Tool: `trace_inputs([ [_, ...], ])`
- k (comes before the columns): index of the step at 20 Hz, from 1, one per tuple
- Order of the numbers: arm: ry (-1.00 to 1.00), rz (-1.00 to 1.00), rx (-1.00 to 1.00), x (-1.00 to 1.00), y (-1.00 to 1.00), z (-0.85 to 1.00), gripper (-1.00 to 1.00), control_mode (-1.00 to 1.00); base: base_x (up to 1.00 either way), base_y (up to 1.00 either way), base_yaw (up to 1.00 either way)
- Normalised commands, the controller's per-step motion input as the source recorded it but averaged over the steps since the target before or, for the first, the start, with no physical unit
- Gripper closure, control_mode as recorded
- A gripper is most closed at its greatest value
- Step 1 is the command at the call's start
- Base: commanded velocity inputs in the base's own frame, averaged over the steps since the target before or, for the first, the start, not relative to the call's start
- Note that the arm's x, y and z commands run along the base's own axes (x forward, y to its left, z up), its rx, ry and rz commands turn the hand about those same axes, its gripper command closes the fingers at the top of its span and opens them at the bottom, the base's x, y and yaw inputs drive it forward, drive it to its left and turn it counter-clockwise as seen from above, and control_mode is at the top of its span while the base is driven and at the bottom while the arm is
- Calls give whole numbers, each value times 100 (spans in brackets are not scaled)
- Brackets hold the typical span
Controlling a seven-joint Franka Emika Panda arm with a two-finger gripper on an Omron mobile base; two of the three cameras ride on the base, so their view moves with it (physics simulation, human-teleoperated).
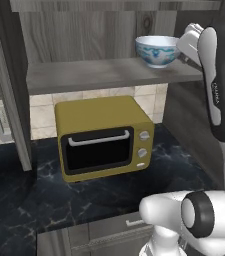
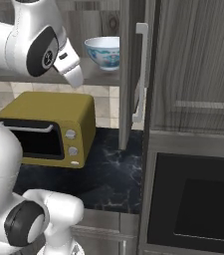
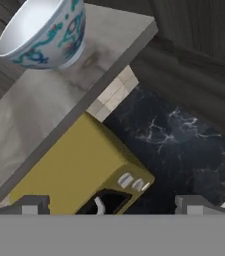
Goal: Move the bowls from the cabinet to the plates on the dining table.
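Observation:
A white bowl with blue pattern (image 1: 157,50) (image 2: 103,52) (image 3: 43,35) stands upright at the right end of the shelf (image 1: 94,75) inside the open cabinet (image 2: 129,74). My gripper (image 1: 184,50) (image 2: 75,77) (image 3: 112,206) hovers just in front of the shelf edge, close beside the bowl and apart from it. It is open, its fingertips (image 3: 31,205) spread wide with nothing between them. It points down past the shelf edge toward the counter. The marbled bowl, the plates and the dining table are out of view.
A yellow toaster oven (image 1: 104,137) (image 2: 46,132) (image 3: 84,172) sits on the black marble counter (image 1: 29,200) under the shelf. The cabinet doors (image 1: 9,100) stand open on both sides, with long silver handles (image 2: 141,69). A built-in dark oven (image 2: 198,204) is at the right.

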Motion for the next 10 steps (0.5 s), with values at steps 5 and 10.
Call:
trace_inputs([
  [5,-6,-17,0,58,0,1,-100,-100,0,0,0],
  [10,-19,-16,0,16,0,9,-100,-100,0,0,0],
])
